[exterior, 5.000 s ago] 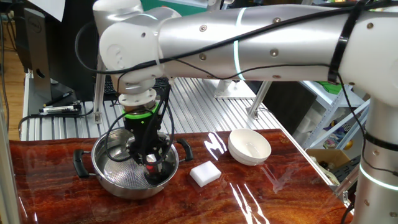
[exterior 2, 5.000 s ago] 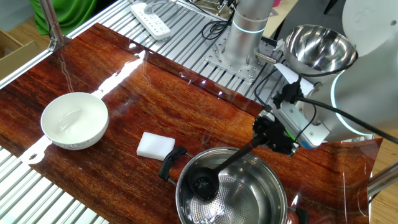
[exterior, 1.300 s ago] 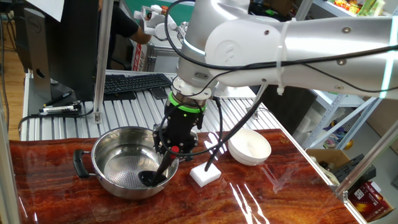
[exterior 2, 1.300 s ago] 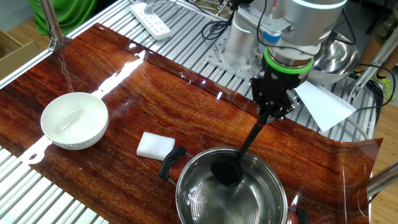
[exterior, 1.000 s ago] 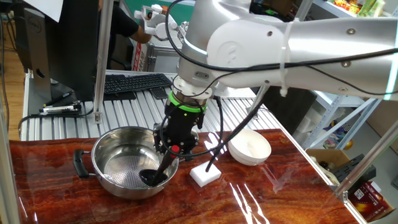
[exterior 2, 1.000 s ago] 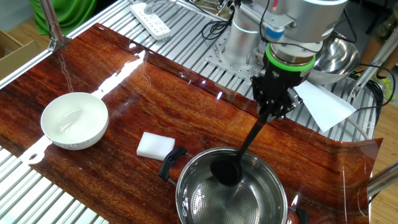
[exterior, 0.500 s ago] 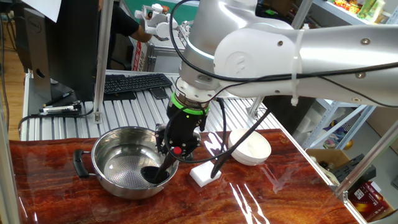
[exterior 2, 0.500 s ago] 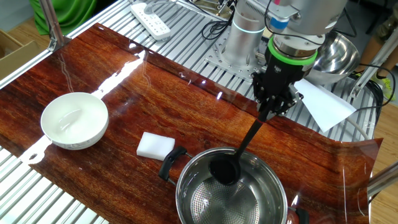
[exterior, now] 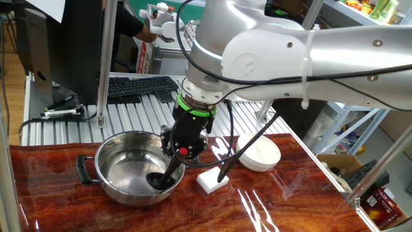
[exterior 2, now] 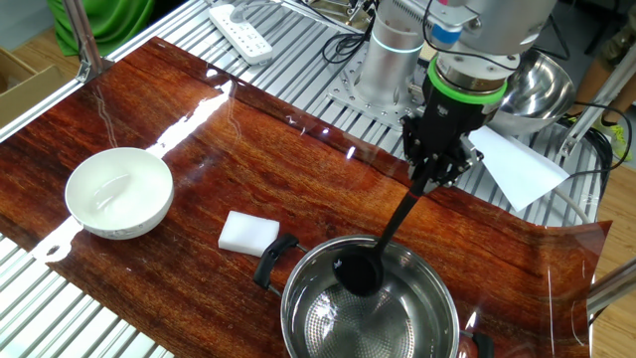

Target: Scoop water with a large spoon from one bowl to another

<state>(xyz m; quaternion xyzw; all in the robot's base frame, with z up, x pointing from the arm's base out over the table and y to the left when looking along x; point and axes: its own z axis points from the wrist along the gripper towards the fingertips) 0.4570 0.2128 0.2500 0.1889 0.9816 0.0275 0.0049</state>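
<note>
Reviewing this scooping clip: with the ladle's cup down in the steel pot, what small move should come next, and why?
Probably a slow, straight lift. The pincer is shut on the ladle handle, and the cup sits low inside the steel pot, below its rim. Raising it level until it clears the rim should come before any sideways carry toward the white bowl, which stands past the white block.

Steel pot [exterior 2: 397, 318] cut by bottom edge; white bowl's [exterior: 261, 151] near rim behind cable
</note>
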